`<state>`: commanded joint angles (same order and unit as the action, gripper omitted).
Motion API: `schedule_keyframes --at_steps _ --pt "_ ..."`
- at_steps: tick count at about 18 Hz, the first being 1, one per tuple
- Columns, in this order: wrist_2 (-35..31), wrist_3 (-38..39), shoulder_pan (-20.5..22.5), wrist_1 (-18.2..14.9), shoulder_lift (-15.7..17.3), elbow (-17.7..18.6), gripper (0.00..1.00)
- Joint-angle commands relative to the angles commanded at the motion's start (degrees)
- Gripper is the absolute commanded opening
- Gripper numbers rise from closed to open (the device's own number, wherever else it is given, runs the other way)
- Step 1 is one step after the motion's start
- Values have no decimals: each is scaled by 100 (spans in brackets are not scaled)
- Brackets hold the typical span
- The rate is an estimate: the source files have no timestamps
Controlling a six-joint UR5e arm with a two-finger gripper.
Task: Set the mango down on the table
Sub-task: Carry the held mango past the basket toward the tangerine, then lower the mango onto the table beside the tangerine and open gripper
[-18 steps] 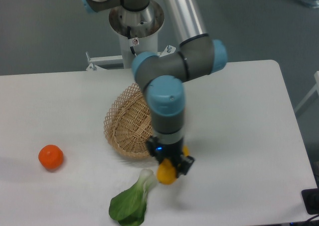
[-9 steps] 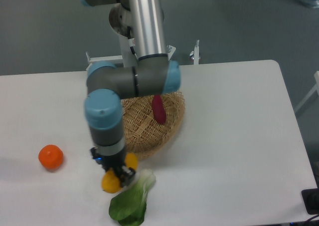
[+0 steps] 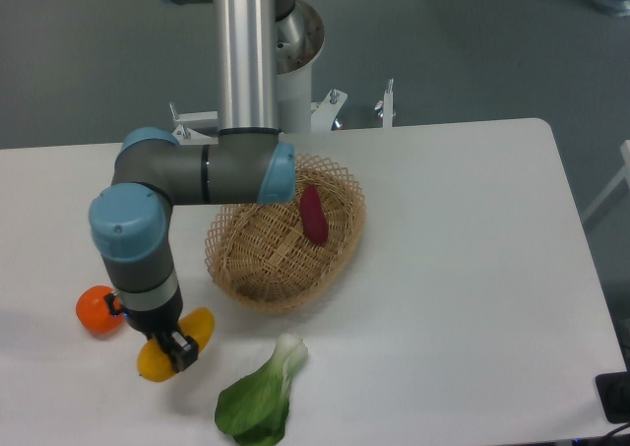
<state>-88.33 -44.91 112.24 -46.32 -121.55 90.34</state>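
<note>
The mango [image 3: 198,324] is a yellow-orange oval fruit held in my gripper [image 3: 169,349], which is shut on it at the front left of the white table [image 3: 463,269]. The fruit sticks out on both sides of the fingers, held clear above the tabletop. The arm's wrist hangs straight above it.
A round orange [image 3: 94,308] lies just left of the gripper, partly behind the wrist. A wicker basket [image 3: 266,259] with a dark red sweet potato [image 3: 313,215] stands to the right. A green leafy vegetable [image 3: 261,397] lies at the front.
The gripper has carried the mango leftward along the front of the table, from in front of the basket, past the leafy vegetable, to beside the orange.
</note>
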Motion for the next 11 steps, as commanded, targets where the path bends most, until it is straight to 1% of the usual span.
schedule_keyframes --at_steps 3,5,8,11 --pt "-18 0 -71 9 -35 123 57" --pt "-18 -18 -80 0 -26 194 63" --pt "-18 -18 -80 0 -18 194 79" --pt "-18 -26 -80 0 9 203 100"
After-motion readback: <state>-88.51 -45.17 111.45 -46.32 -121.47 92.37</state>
